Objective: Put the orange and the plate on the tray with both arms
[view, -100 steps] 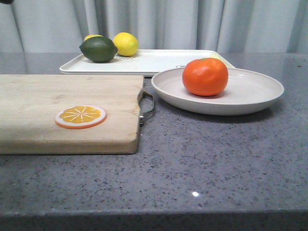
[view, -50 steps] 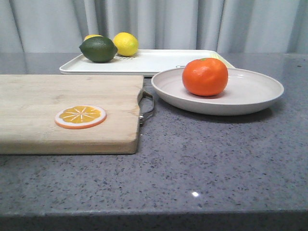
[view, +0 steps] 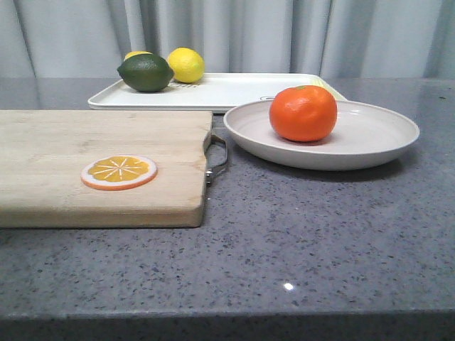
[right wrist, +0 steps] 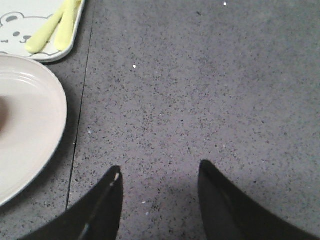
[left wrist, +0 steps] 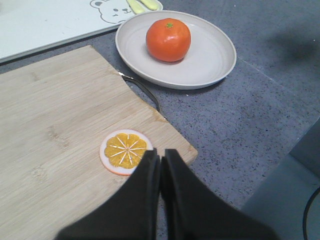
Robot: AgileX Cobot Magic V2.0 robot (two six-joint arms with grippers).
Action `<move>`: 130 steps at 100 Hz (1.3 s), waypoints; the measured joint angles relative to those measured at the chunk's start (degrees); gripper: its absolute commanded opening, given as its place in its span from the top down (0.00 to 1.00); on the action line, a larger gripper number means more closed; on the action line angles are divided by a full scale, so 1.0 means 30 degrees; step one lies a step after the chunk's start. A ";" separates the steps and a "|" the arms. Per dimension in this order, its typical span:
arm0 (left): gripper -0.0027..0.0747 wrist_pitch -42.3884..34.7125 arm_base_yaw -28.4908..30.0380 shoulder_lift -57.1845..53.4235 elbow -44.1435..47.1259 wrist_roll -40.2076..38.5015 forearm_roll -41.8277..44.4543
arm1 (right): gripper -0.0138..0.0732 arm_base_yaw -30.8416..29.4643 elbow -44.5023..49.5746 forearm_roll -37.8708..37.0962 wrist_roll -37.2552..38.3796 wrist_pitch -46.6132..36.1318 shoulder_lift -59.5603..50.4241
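Orange sits whole and round, slightly flattened, its glossy dimpled skin bright against the plate that holds it; a small green stem mark shows on top in the left wrist view. It rests left of the plate's middle. The plate is wide, shallow and off-white with a raised rim, standing on the grey speckled table just in front of the tray, which it partly covers at the tray's near right corner. The tray is flat, white and rectangular, carrying a dark green lime and a yellow lemon at its far left; a second yellow fruit behind the lime is mostly hidden. A bear drawing and pale yellow-green pieces on the tray are cut off in the wrist views. Left of the plate lies a wooden cutting board with an orange slice disc on it.

The left gripper hangs above the board edge, fingers pressed together and empty. The right gripper is about half open above bare table beside the plate, holding nothing.
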 measured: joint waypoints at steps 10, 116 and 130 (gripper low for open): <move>0.99 0.0045 0.0000 0.0000 0.0000 0.0000 0.0000 | 0.40 0.0046 -0.1451 0.0123 0.0000 0.1387 0.1354; 0.99 0.0120 0.0000 0.0000 0.0000 0.0000 0.0000 | 0.40 0.4172 -1.1173 0.1709 0.0000 0.7953 1.4513; 0.99 0.0120 0.0000 0.0000 0.0000 0.0000 0.0000 | 0.40 0.4172 -1.1326 0.1709 0.0000 0.7838 1.5125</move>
